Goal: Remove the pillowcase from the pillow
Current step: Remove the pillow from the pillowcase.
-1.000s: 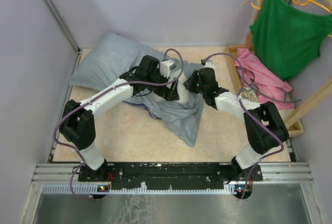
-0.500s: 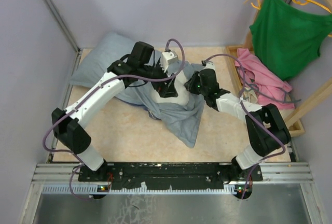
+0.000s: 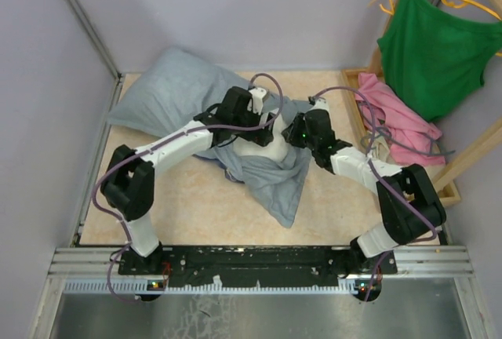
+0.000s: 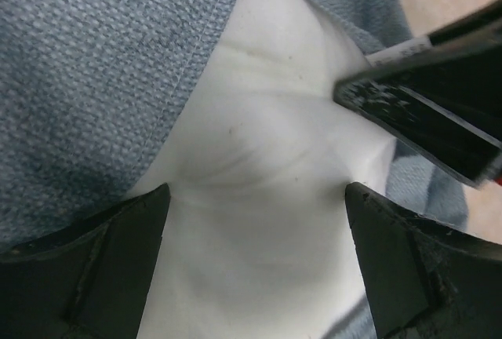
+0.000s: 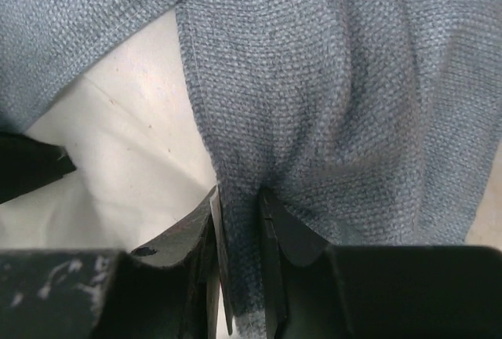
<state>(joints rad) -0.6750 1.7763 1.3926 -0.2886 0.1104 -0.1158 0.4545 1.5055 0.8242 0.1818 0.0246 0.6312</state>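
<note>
You are looking at a pillowcase (image 3: 274, 178) of coarse grey-blue weave, with a stitched hem along its open edge. It is wrapping the far-left end of the pillow (image 4: 259, 198) plumply. Its loose end is trailing flat and creased over the table (image 3: 180, 205) on the pillow's near-right side. At the pillowcase's mouth the pillow's plain white skin is showing, faintly wrinkled and flecked with small marks.

Your left gripper (image 4: 255, 264) is sitting right on that bare white patch with its jaws spread wide. The cloth is puckering between them, but nothing is pinched. Your right gripper (image 5: 241, 276) is working just right of the exposed pillow, jaws clenched on a fold of the pillowcase beside its hem, and the fold is standing up between the fingers.

Compared with half a second ago, your left arm (image 3: 169, 144) is lying lower and more folded in, with its elbow nearer the pillow. More of the covered far-left end is showing. Your right gripper is holding about the same spot, and the trailing end is lying as it was.
</note>
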